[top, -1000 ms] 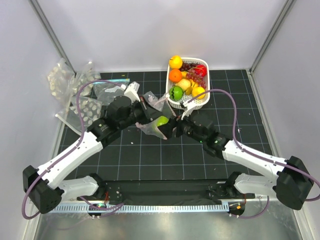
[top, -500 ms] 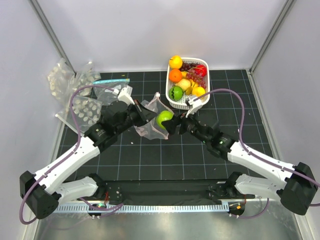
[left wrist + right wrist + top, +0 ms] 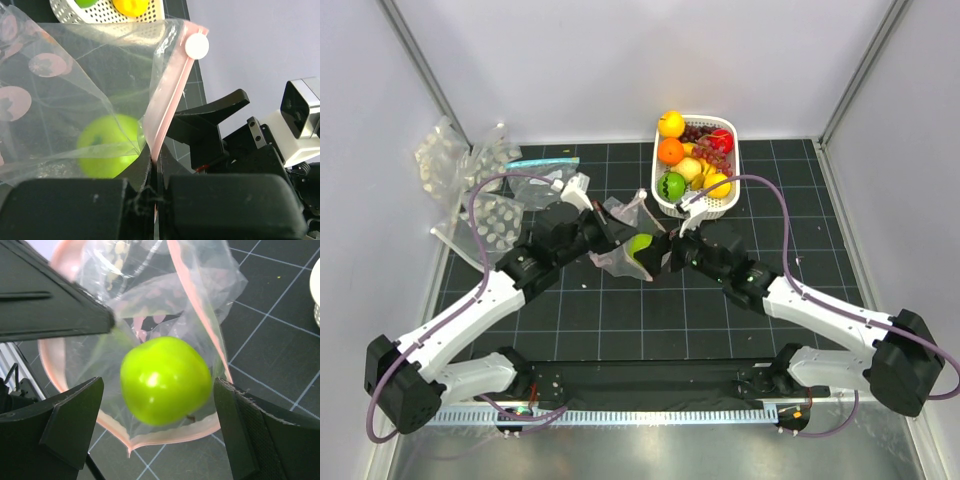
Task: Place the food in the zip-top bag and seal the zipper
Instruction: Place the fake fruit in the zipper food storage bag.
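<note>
Right gripper (image 3: 159, 384): fingers spread wide, nothing pinched. The green apple (image 3: 165, 380) sits straight ahead of the fingertips, slightly blurred, with a clear gap on one side. I read it as let go, not held.

The apple lies within the pink loop of the zipper (image 3: 197, 315), in the open mouth of the zip-top bag (image 3: 200, 280). In the left wrist view it shows through the dotted film, so it is probably inside the pouch already.

Left gripper (image 3: 156, 190): clenched on the zipper strip at one point. The strip runs straight away from the pinch, and this hold props the mouth open toward the right arm.

Position: the bag is mid-table (image 3: 820, 200), a little toward the far edge and just near-left of the basket (image 3: 705, 117), which stands at the far edge, right of centre.

Relation that matters: the mouth faces the right gripper along that gripper's own approach line, so backing out along the same line should clear the plastic. The right arm is the nearer one to the basket — the remaining food lies just beyond it, toward the far edge. Any sealing pass would run along the zipper's long axis, away from the left pinch.
</note>
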